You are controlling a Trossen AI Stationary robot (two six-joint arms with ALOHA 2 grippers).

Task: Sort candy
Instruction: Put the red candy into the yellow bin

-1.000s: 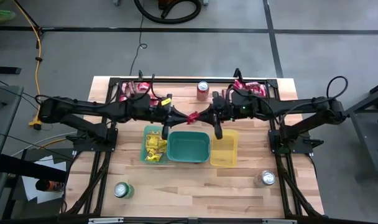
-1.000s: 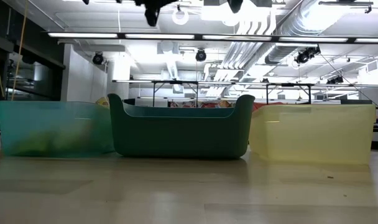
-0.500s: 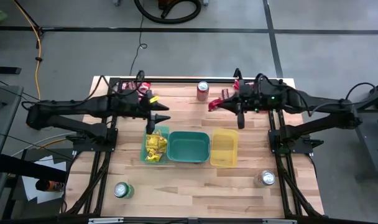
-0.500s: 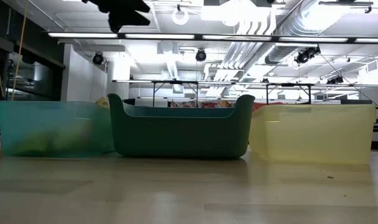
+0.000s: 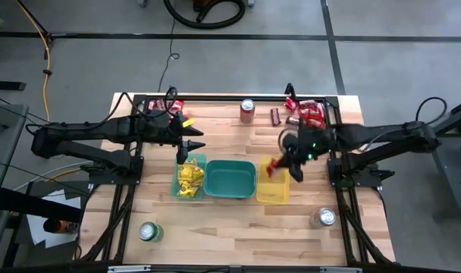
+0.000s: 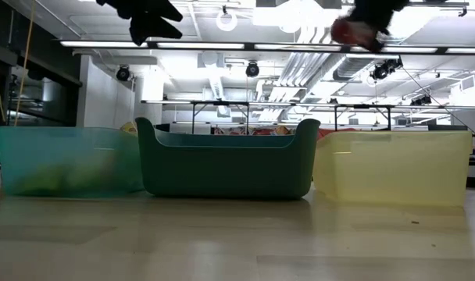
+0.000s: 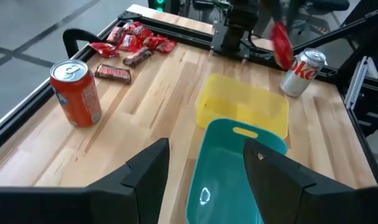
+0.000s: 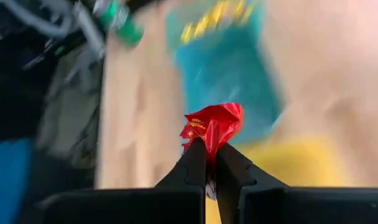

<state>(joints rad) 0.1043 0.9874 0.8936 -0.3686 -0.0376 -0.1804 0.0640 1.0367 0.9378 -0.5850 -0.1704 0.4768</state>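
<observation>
My right gripper (image 5: 279, 164) hangs over the far end of the yellow bin (image 5: 274, 188), shut on one red candy packet (image 8: 214, 124), which also shows in the low view as a red packet (image 6: 348, 31). My left gripper (image 5: 194, 139) stands open and holds nothing, above the far end of the light green bin (image 5: 179, 163), where several yellow candy packets (image 5: 188, 178) lie. In the left wrist view its fingers (image 7: 145, 180) frame the teal middle bin (image 7: 226, 180). Loose red candy (image 5: 305, 111) and a brown bar (image 5: 276, 115) lie at the far right of the table. My right gripper pinches the crinkled red packet by its near end (image 8: 207, 144) between the two fingertips. The fingers come slanting down from the table's right side. The rest of the packet sticks out past the fingertips, lifted clear above the yellow bin.
A red can (image 5: 247, 110) stands at the far middle, a green can (image 5: 149, 231) at the near left and a silver can (image 5: 325, 218) at the near right. More red candy (image 5: 161, 108) lies at the far left. The three bins stand side by side at mid-table.
A second ago both grippers met over the middle bin's far edge with the red packet between them. My left gripper opened, let go and drew back toward the table's left. My right gripper carried the packet toward the far right, then down and nearer, over the yellow bin.
</observation>
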